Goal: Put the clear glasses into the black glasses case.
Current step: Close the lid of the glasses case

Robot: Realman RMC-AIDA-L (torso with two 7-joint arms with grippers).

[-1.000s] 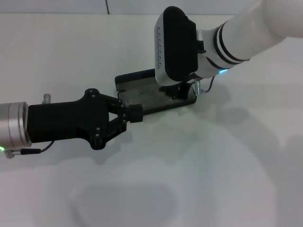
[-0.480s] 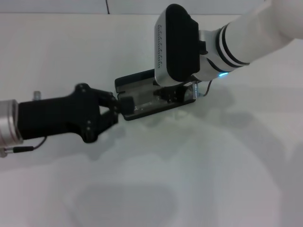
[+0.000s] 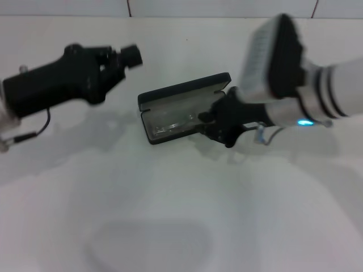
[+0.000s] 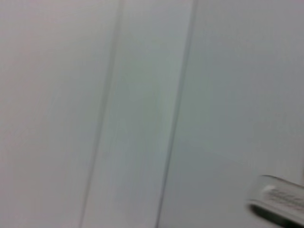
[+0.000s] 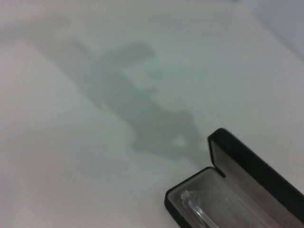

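The black glasses case [image 3: 180, 95] lies open in the middle of the white table, its lid tilted back toward the far side. The clear glasses [image 3: 170, 123] rest inside on the grey lining. In the right wrist view one corner of the case [image 5: 247, 166] shows, with a clear end of the glasses [image 5: 194, 207] in its tray. My right gripper [image 3: 214, 126] hovers at the case's right end, overlapping it. My left gripper [image 3: 131, 55] is lifted off to the far left of the case, shut and empty.
Bare white tabletop [image 3: 187, 215] surrounds the case on all sides but the right. A seam line runs along the back edge [image 3: 127, 8]. The left wrist view shows only a pale surface and a grey-white housing [image 4: 278, 204] at one corner.
My left gripper has pulled back from the case's left end, up and to the far left. My right arm has swung from over the case to its right side, uncovering the open lid.
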